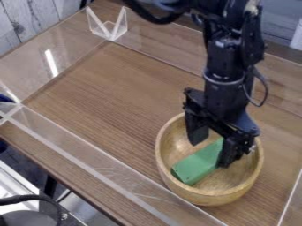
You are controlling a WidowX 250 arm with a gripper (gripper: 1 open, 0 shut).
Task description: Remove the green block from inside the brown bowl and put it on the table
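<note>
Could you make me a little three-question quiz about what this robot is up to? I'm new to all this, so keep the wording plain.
1. Multiple choice: what is the green block lying in?
a) a glass cup
b) the brown bowl
c) a metal tin

2. True or false: the gripper is shut tight, with its fingers pressed together.

3. Fill in the blank: the task is to take the block out and put it on the ____.

Key: 1: b. 2: False; the gripper is open over the bowl. 3: table.
</note>
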